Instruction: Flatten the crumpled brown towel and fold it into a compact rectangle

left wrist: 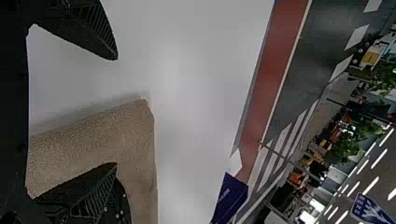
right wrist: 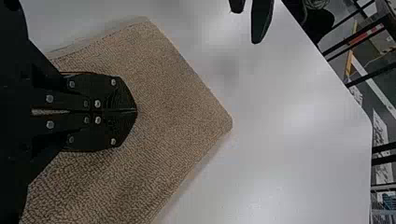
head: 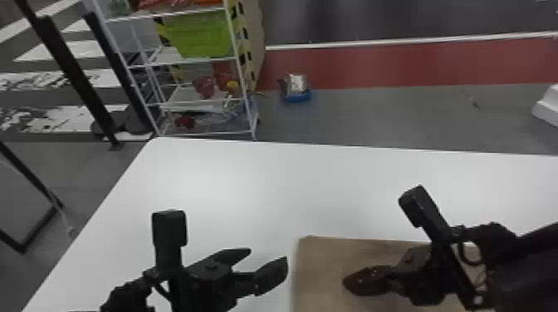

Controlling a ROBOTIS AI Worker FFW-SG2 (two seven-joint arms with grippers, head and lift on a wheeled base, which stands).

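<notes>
The brown towel (head: 317,265) lies flat on the white table, a straight-edged shape with its far left corner squared. My left gripper (head: 265,259) stands open just left of the towel's left edge, its fingers apart. In the left wrist view, one finger of the left gripper (left wrist: 114,112) overlaps the towel (left wrist: 93,144) and the other is over bare table. Over the towel is my right gripper (head: 346,282). The right wrist view has the right gripper (right wrist: 136,111) shut, fingertips together above the towel's smooth surface (right wrist: 177,102), with no cloth visibly pinched.
The white table (head: 232,178) extends beyond and left of the towel. Behind its far edge stands a white wire rack (head: 199,135) with a green bin (head: 199,37). A blue item (head: 297,93) sits on the floor past the table.
</notes>
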